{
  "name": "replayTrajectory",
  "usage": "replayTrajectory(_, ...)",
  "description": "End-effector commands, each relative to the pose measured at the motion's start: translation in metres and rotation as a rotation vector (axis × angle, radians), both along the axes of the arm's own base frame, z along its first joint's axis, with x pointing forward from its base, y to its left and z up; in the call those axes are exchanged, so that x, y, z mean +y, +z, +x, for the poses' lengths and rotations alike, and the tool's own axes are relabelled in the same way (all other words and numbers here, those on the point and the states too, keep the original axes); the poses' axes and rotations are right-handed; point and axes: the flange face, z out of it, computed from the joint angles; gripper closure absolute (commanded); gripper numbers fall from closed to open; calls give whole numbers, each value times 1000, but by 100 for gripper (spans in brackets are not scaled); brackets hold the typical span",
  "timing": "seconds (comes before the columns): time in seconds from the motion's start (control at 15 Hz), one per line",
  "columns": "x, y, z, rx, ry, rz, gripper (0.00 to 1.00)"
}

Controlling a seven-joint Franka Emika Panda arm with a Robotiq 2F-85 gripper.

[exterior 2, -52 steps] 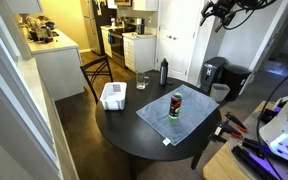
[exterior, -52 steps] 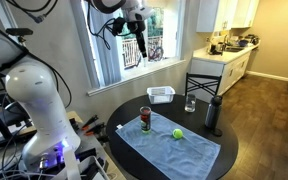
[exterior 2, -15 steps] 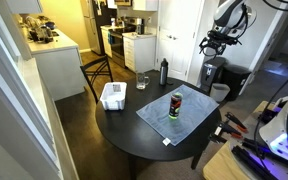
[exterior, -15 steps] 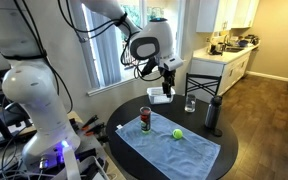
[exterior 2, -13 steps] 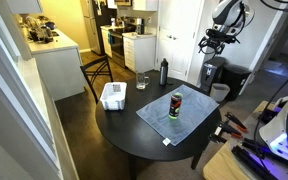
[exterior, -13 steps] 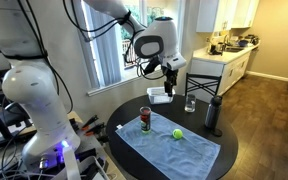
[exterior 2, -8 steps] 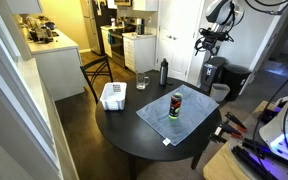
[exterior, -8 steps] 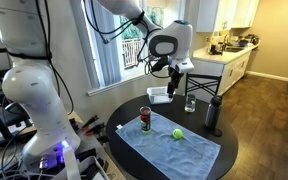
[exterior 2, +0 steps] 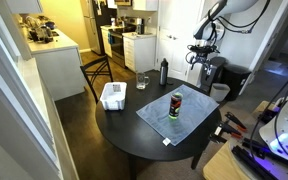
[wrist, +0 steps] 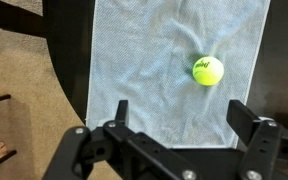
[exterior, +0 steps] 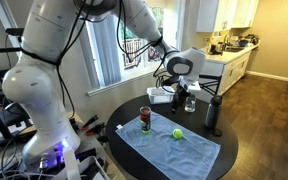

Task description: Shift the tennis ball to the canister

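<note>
**A:** What sits nearest the wrist camera?

**B:** The black two-finger gripper (wrist: 179,108). Its fingers (wrist: 246,118) are spread wide, with nothing between them. Below lies a pale blue-grey cloth towel (wrist: 164,70), and on it the fuzzy yellow-green tennis ball (wrist: 208,71), beyond the fingertips and off to the right.

**A:** Any writing on the ball?

**B:** A faint dark mark, too small to read.

**A:** And from outside?

**B:** The towel (exterior: 174,150) is spread over a round dark table (exterior: 224,160). The ball (exterior: 178,133) rests free on the cloth. The short clear plastic canister (exterior: 146,119) with a dark red lower part stands upright near the towel's edge, near the ball but apart from it. I can read no label on it in either exterior view (exterior 2: 176,103).

**A:** Farther back?

**B:** A tall dark bottle (exterior: 213,115) stands beside the towel. Behind it are a clear drinking glass (exterior: 190,103) and a white plastic basket (exterior: 161,95). The gripper (exterior: 180,97) hangs in the air over the towel — well above the tabletop, touching nothing (exterior 2: 200,60).
</note>
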Motion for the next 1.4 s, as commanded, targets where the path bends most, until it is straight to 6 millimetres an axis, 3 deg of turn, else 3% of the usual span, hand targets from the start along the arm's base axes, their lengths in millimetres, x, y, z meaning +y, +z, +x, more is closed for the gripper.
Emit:
replayTrajectory(0.0,-10,-32,22,40,-41,13,0)
replayTrajectory(0.4,-22,-98,45,33,-28,-27,0)
replayTrajectory(0.67,-27,-126,56,14,-20,-51,0)
replayTrajectory(0.93,-24,-135,67,-17,-10,-52,0)
replayTrajectory(1.13,-6,-122,67,41,57,-12,0)
replayTrajectory(1.2,-14,-134,68,22,34,-45,0)
replayTrajectory(1.33,-8,-131,71,32,43,-30,0)
